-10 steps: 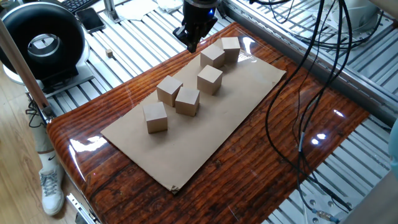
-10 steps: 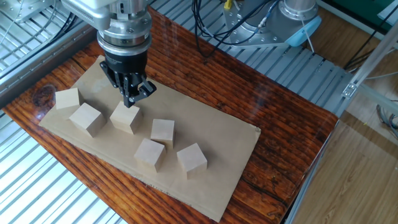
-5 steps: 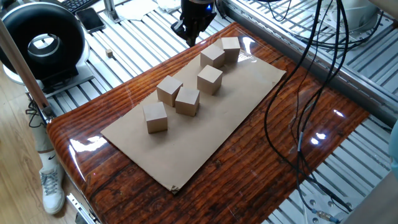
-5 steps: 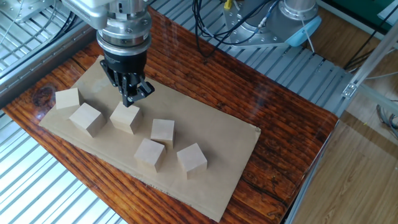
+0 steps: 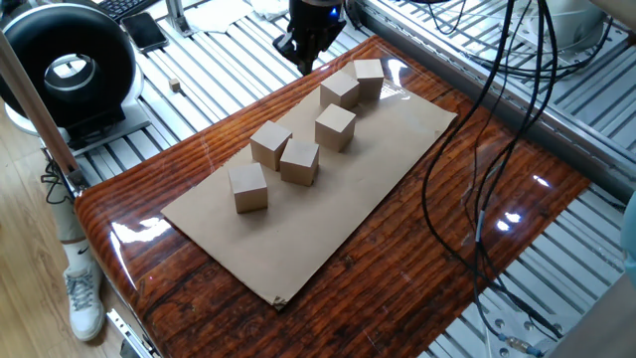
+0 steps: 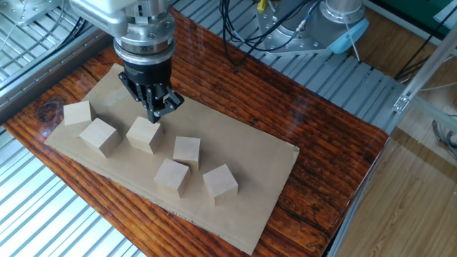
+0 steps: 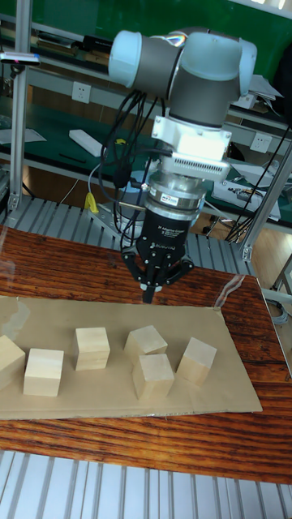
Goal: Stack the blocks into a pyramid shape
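Six blocks all lie flat on the cardboard sheet, none stacked, so your pyramid is not started. What has changed over the last second is small: the gripper has drifted a little, shifting slightly toward 12 o'clock in one fixed view and sliding a touch toward 3 o'clock in the other fixed view, while every cube stays where it was. Its fingers are pinched together with nothing between them, and it hangs above the sheet just beyond the row of cubes, touching none.

Reading the other fixed view, the blocks run in a loose line from 9 o'clock to 5 o'clock: the far-left block, the second block, the third block just below the fingertips, the fourth block, the fifth block and the last block. The fourth and fifth sit almost corner to corner, as do the far-left and second; the others stand apart.

For you, this means the arm looks to be repositioning rather than picking. My judgement is that the jaws must part before any descent, and the third block is the nearest candidate. Watch the tight pair near the middle: a finger coming down there could nudge the neighbour.
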{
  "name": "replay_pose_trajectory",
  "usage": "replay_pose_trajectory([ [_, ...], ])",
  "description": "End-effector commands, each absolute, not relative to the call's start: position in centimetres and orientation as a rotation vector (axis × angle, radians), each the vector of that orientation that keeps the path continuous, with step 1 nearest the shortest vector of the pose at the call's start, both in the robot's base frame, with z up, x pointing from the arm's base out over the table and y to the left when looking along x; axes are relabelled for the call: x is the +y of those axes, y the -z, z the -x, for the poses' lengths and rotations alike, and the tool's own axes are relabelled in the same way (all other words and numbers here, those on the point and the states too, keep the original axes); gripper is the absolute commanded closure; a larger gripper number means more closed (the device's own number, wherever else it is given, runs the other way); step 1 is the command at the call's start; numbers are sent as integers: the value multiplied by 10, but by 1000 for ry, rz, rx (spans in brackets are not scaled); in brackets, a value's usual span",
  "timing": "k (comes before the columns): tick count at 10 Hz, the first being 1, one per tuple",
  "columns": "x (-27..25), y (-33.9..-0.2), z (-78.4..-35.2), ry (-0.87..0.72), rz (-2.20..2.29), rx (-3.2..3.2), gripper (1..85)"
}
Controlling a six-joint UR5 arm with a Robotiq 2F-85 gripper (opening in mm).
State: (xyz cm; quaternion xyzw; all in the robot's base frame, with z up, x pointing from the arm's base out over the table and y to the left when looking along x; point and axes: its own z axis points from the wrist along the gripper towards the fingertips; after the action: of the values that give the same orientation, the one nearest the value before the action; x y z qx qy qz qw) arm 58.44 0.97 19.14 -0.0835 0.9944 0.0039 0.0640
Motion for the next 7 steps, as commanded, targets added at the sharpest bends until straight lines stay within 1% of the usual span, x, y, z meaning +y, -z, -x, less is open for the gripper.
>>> replay_pose_trajectory([
  [1,1,-178,-568,-8,534,3044,773],
  [4,4,-165,-571,-68,546,3024,773],
  [6,-19,-143,-574,-22,604,2998,773],
  [7,-23,-136,-573,-34,611,2990,773],
])
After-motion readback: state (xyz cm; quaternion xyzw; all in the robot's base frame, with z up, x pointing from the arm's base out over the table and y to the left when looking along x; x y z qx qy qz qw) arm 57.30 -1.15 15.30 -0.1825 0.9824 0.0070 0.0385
